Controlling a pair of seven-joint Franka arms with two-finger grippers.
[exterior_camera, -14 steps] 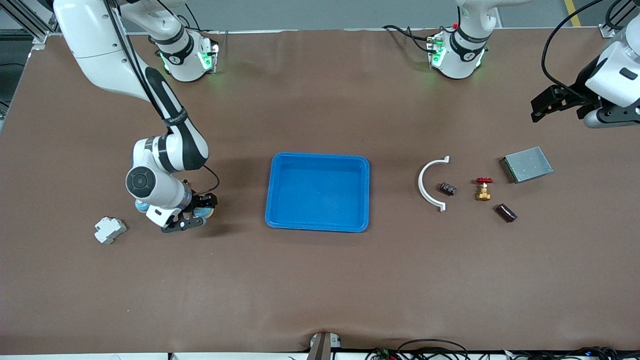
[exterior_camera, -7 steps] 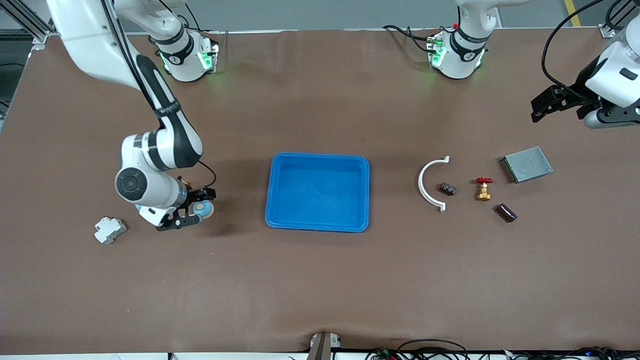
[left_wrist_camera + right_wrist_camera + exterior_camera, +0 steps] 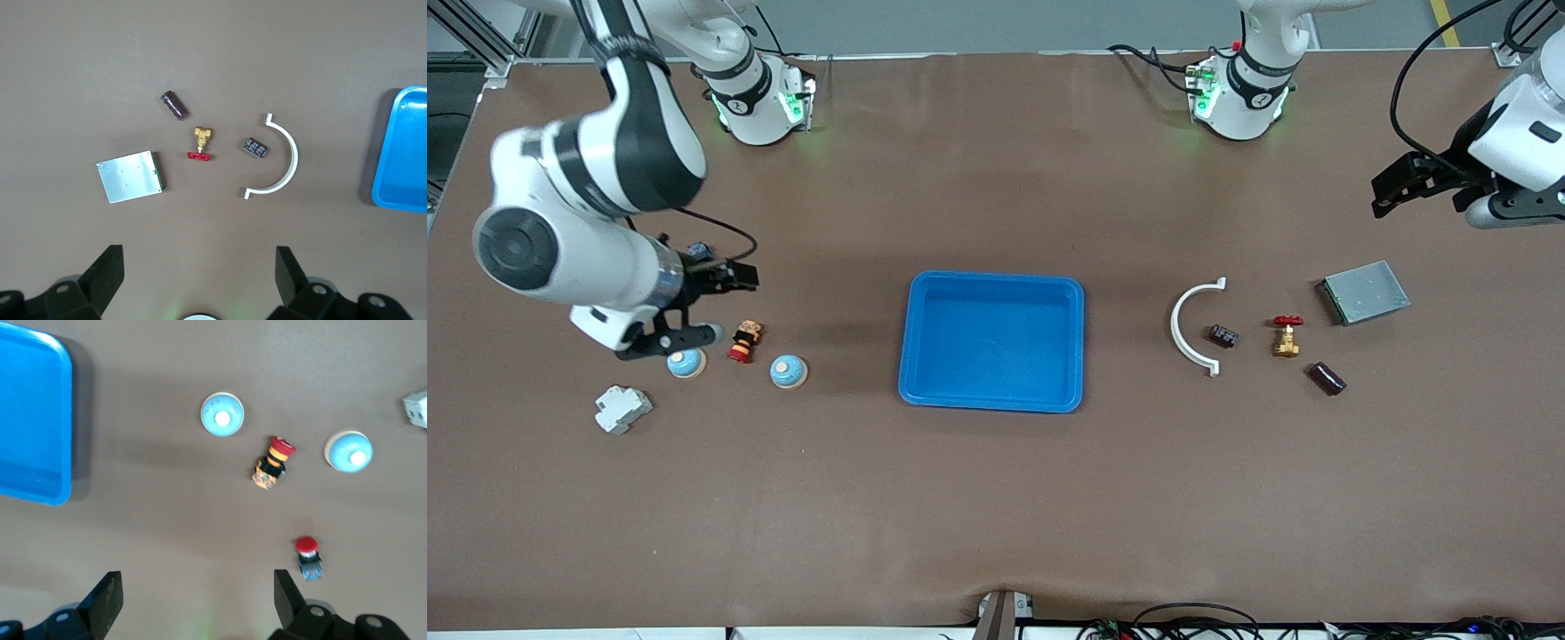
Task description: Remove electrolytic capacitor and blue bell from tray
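Blue tray (image 3: 400,160) cut at edge

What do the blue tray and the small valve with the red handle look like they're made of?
Blue tray: likely moulded plastic, judging by its uniform colour, rounded rim and soft sheen. Valve: body looks like brass from its golden metallic tint; the red handwheel could be painted metal or plastic, unclear from here.
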